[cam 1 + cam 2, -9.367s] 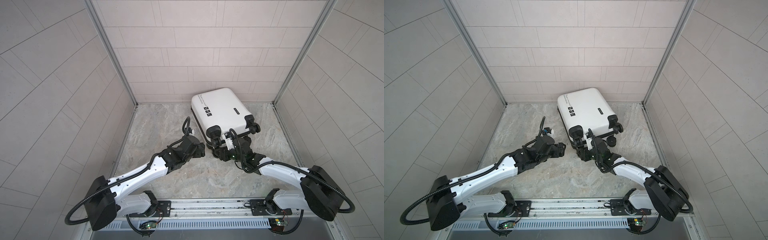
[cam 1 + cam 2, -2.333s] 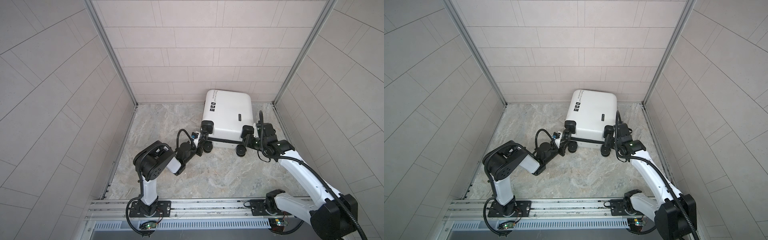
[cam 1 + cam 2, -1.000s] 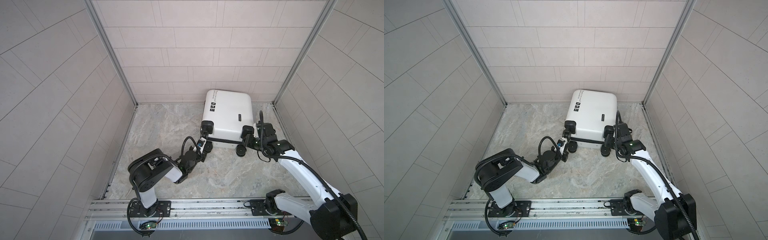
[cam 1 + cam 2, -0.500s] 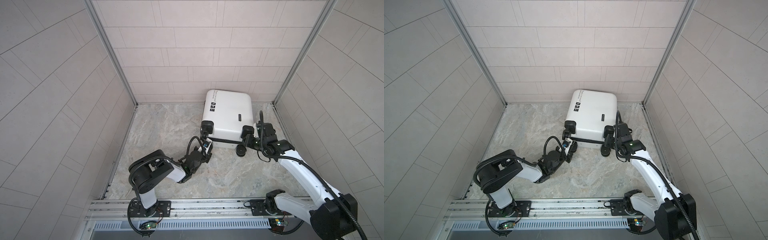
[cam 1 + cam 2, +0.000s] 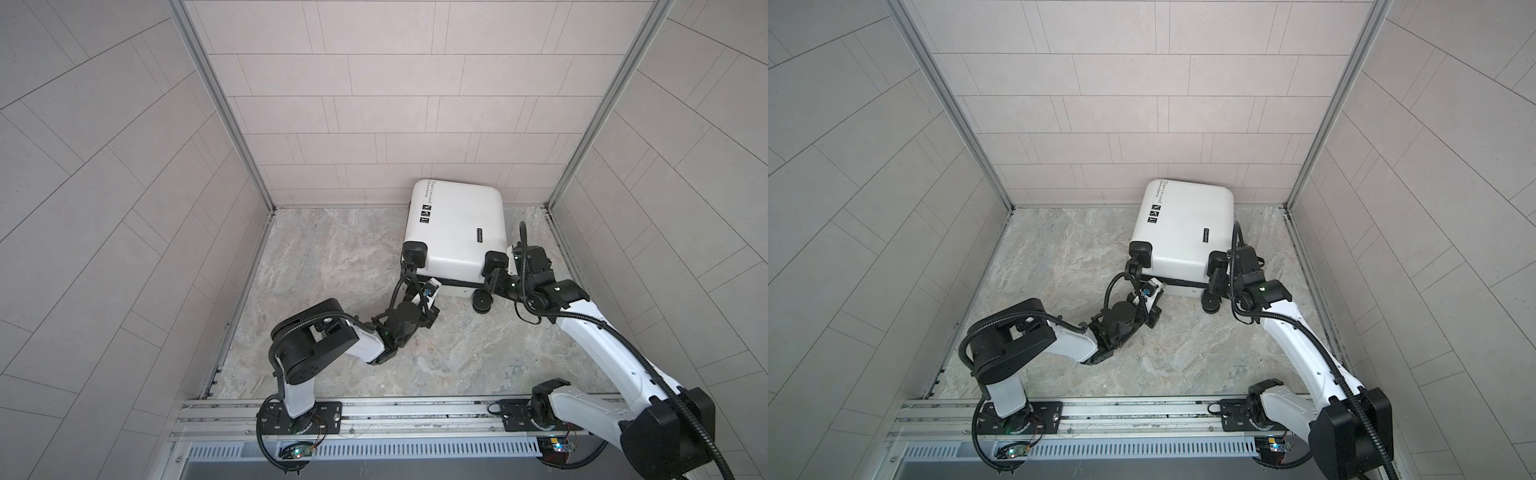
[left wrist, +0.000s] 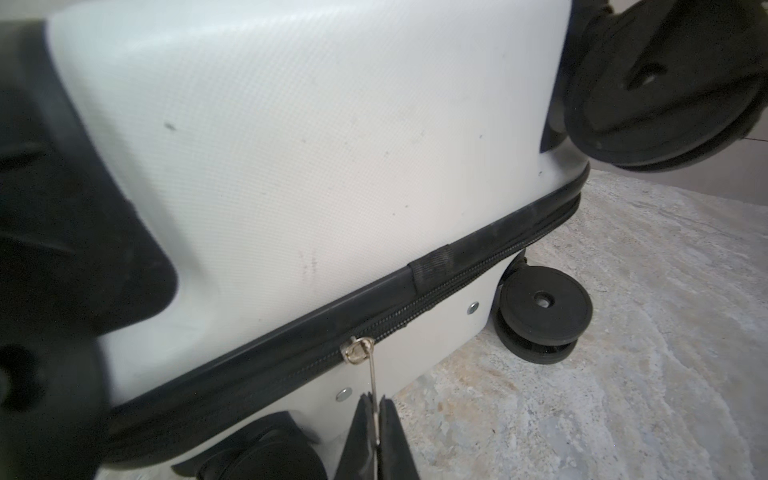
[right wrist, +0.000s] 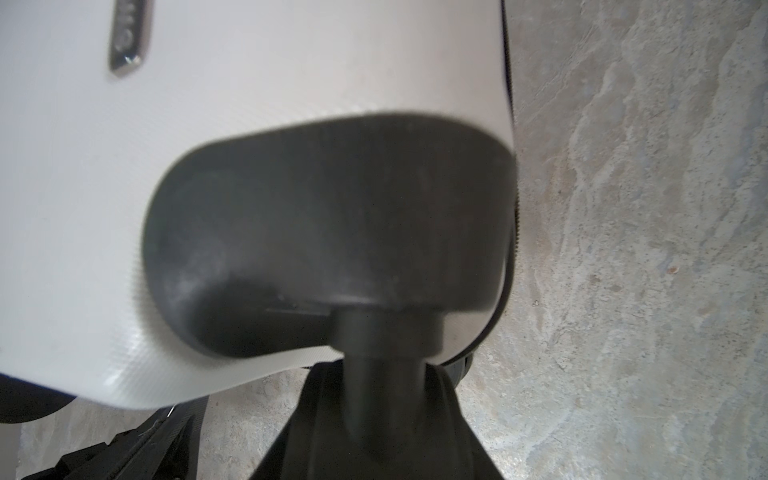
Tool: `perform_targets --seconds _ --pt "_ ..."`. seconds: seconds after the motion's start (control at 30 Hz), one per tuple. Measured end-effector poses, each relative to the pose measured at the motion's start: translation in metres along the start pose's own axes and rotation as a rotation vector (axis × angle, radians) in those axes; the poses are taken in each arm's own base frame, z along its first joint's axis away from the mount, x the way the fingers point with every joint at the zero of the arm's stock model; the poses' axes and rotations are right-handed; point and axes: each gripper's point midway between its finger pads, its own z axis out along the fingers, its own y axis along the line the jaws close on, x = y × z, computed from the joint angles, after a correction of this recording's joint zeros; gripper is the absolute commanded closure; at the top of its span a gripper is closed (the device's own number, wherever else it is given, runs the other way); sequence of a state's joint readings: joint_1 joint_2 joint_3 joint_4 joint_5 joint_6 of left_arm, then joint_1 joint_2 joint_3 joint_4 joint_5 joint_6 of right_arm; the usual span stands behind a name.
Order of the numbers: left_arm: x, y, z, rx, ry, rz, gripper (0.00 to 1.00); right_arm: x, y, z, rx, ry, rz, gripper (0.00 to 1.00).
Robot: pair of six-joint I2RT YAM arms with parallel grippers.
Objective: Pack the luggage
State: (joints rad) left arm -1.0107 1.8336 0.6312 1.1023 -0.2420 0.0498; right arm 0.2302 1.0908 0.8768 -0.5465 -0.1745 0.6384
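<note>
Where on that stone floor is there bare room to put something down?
Bare floor: back left, between left wall and suitcase; front middle, between left arm and right arm. Crowded: the suitcase's near edge, where left pincer holds the zip pull and right pincer a wheel stem.

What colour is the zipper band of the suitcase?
Black; the zipper band shows best in the left wrist view.

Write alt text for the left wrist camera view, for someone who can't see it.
The left gripper pinches the thin metal zipper pull of a white suitcase lying on a marbled floor. Black wheels stick out from its end.
</note>
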Motion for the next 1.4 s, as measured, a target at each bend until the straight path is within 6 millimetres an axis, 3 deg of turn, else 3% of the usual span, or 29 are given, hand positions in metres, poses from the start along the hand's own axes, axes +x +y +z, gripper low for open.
perform_targets --seconds 1.4 --pt "-0.026 -0.108 0.073 0.198 -0.077 -0.056 1.00 0.002 0.003 -0.006 -0.016 -0.003 0.028 1.00"
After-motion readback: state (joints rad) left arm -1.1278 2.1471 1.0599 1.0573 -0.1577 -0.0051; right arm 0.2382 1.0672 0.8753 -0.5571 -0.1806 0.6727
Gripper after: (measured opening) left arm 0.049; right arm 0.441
